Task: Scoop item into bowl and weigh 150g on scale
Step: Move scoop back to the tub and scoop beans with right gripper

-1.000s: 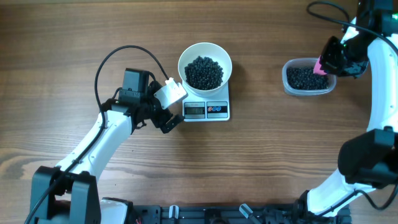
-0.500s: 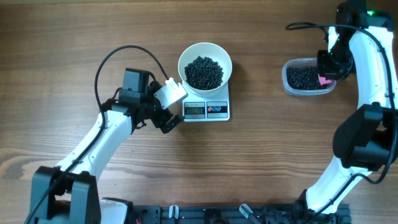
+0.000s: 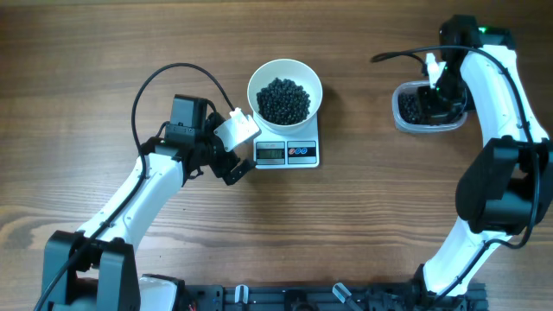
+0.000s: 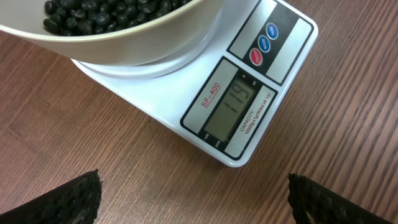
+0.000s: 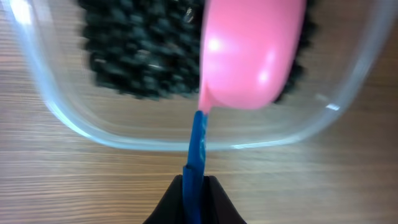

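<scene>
The item, small matte black beads, lies in two lots: a heap in the white bowl (image 3: 284, 100) on the scale (image 3: 288, 152), and a remainder (image 5: 137, 56) in the clear tub (image 3: 408, 121) to the right, well apart. Assessment: the beads are loose, hard and round, and will roll and scatter. They cannot be pinched and must be carried in the pink scoop (image 5: 249, 53), kept level. The scoop looks light and rigid. The right end effector (image 5: 193, 193) is clamped on the tip of its thin blue handle (image 5: 198, 140), a hold liable to twist. Whether the scoop is loaded cannot be told. The tub looks light and may slide on the counter (image 3: 363, 225). The left end effector (image 3: 237, 149) stands wide, empty, beside the scale, whose display (image 4: 231, 106) appears short of target.
</scene>
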You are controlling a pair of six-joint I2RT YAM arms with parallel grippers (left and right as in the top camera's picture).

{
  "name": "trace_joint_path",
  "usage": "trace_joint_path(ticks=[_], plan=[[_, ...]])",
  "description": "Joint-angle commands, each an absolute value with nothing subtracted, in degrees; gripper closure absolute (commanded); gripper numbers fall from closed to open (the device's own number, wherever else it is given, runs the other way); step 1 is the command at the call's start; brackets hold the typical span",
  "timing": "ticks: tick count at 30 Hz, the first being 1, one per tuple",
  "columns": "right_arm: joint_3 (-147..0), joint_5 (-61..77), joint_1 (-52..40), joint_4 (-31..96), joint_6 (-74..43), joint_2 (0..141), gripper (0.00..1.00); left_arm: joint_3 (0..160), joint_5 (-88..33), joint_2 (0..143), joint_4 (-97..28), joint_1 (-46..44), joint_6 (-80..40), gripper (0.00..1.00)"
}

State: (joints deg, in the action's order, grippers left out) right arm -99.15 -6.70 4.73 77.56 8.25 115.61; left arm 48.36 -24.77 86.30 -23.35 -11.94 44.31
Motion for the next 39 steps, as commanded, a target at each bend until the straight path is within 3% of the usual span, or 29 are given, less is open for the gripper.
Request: trace_joint_path(ticks=[1,12,31,39], plan=[[-98.7,4.3,4.1,77.4,9.0,116.9,0.96,47.9,-25.5,86.7,-23.3,-11.6,44.8,0.00],[-98.7,14.0,6.8,78.2,8.8,116.8,0.96,47.9,-25.5,86.7,-23.3,-11.6,44.8,0.00],[-98.7,33.6,25.9,81.1,18.9,116.8,0.96,47.9,-25.5,86.7,-23.3,-11.6,44.8,0.00],[-98.7,40.6,29.3,82.3,22.6,116.8,0.96,47.9,-25.5,86.7,-23.3,-11.6,44.8,0.00]])
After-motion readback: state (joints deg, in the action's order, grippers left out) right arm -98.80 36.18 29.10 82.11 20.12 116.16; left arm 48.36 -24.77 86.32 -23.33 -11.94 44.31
